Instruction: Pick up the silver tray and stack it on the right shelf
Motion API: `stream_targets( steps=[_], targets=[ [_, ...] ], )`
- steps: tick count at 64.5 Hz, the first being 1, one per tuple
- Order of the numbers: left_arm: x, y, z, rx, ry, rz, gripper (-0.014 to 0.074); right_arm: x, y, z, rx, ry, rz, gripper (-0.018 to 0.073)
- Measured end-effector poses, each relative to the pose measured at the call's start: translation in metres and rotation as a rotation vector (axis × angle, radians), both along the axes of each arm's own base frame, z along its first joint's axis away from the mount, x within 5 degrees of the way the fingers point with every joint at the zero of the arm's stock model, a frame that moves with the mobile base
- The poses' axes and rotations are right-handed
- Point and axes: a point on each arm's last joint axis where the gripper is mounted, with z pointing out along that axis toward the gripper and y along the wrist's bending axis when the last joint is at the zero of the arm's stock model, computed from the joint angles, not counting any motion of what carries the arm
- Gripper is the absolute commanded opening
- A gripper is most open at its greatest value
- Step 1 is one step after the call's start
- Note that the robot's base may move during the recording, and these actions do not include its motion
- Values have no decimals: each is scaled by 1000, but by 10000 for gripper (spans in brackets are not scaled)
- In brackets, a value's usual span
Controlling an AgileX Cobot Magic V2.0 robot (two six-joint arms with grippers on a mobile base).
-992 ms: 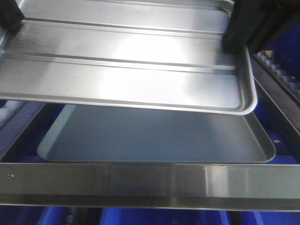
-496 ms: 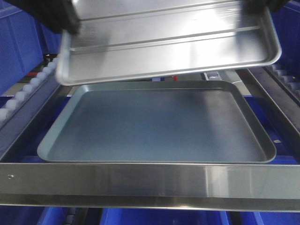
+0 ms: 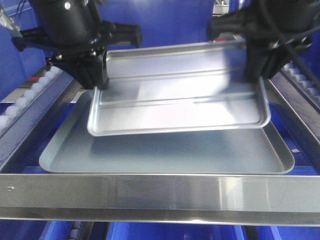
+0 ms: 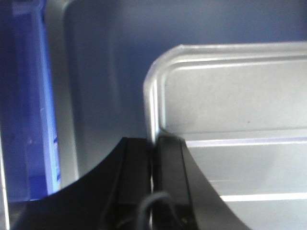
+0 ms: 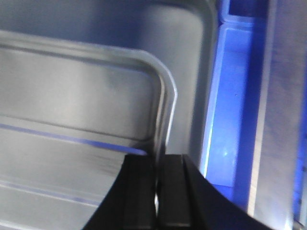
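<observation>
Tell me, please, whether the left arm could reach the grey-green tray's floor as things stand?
Probably not: the left gripper is shut on the silver tray, which hangs over most of the grey-green tray; only its front strip shows.

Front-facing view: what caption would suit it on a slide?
Two black claws, left and right, hold a shiny ridged metal tray over a larger dull grey-green tray on the steel roller shelf.

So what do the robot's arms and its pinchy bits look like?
Both arms are black and chunky. The left tool hangs from a rounded black body with a small shiny dot near the top. The right tool has thin black cables running along it. Up close, each tool ends in two flat black fingers side by side.
</observation>
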Motion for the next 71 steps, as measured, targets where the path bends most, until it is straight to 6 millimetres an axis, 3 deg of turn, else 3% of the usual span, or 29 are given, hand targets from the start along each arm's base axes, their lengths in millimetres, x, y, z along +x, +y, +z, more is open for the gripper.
stream_targets(
  steps=[17, 21, 33, 38, 53, 61, 67, 71],
  targets=[
    [13, 1, -18, 40, 35, 17, -64, 12, 9, -22, -11, 31, 16, 94],
    [14, 0, -19, 43, 37, 15, 27, 12, 8, -22, -10, 29, 15, 164],
    [18, 3, -22, 79, 29, -6, 471, 15, 6, -20, -31, 17, 26, 501],
    [20, 4, -19, 79, 20, -2, 537, 15, 5, -20, -36, 19, 29, 596],
    [25, 3, -7, 74, 1, 7, 505, 15, 4, -15, -56, 31, 13, 613],
    [25, 4, 4, 74, -5, 18, 441, 14, 2, 2, -49, 10, -4, 603],
    [19, 10, 17, 71, -13, 27, 361, 9, -2, 18, -33, -22, -12, 500],
    [10, 13, 32, 56, -35, 23, 300, 3, -5, 28, -21, -44, -16, 370]
  ],
)
